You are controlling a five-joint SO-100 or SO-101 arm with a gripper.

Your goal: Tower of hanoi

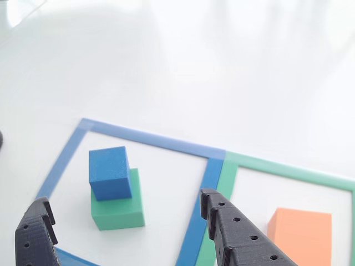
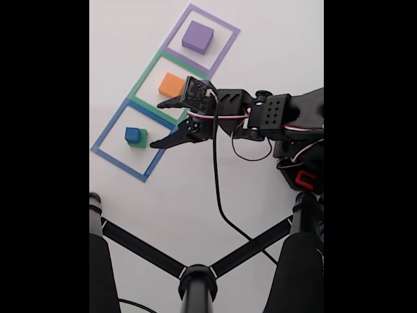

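Blocks number four in the fixed view: a purple block (image 2: 197, 37) inside the purple tape square (image 2: 229, 29), an orange block (image 2: 171, 85) inside the green tape square (image 2: 144, 79), and a blue block (image 2: 132, 135) sitting on a green block (image 2: 139, 138) inside the blue tape square (image 2: 117, 164). The other view shows three of them from closer: the blue cube (image 1: 110, 172) rests on top of the green one (image 1: 122, 213), shifted toward the upper left so that it overhangs, while the orange block (image 1: 302, 233) lies at the lower right in its green outline (image 1: 288, 168), next to the blue outline (image 1: 150, 138). The fixed view shows the arm (image 2: 280, 117) reaching in from the right above the white table (image 2: 273, 39). The pincer (image 2: 158, 124) is open and holds nothing, its two black fingers (image 1: 236, 233) spread wide, near the blue-on-green stack but not touching it.
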